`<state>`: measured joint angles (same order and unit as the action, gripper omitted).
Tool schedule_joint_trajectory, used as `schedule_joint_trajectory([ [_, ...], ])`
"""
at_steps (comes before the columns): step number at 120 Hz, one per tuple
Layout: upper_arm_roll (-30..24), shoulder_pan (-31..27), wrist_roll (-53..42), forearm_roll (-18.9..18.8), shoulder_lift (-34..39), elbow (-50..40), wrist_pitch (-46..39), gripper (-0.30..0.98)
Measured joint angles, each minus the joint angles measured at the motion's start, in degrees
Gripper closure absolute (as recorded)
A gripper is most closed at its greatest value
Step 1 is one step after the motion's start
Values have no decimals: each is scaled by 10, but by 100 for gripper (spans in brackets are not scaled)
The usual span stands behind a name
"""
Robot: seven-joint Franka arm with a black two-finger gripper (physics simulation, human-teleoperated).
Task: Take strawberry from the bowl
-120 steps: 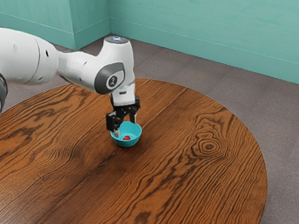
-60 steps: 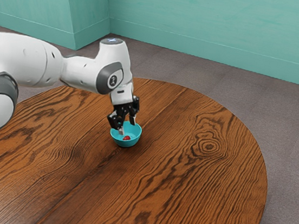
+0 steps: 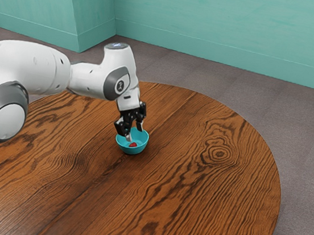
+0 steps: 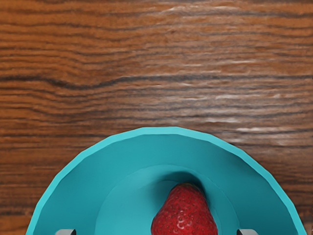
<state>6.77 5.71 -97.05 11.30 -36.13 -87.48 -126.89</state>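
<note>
My gripper (image 3: 135,134) is over the turquoise bowl (image 3: 130,150) in the exterior view, pointing down with its fingers apart and the tips at the bowl's mouth. Inside the bowl lies the red strawberry (image 3: 133,145), just below the fingertips. From the wrist view, the strawberry (image 4: 184,214) rests on the floor of the bowl (image 4: 132,147). The tips of my gripper (image 4: 156,232) peek in at the lower edge, one on each side of the strawberry, and neither touches it.
The bowl stands on a round wooden table (image 3: 206,186) with dark grain. The table's curved edge runs along the exterior view's right, with grey floor beyond. Turquoise walls (image 3: 225,28) rise behind.
My hand has come down a little and shifted slightly toward the exterior view's right, bringing the fingertips nearer the strawberry. The fingers also stand somewhat closer together than one second ago. Bowl and strawberry have stayed put.
</note>
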Motion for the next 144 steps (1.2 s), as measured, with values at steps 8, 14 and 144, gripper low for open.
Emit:
schedule_joint_trajectory([
  [8, 0, -1, -1, 4, -1, -3, 0, 28],
  [14, 0, -1, -2, 8, -2, -4, 0, 28],
  [144, 1, -6, -26, 21, -24, -5, -1, 35],
])
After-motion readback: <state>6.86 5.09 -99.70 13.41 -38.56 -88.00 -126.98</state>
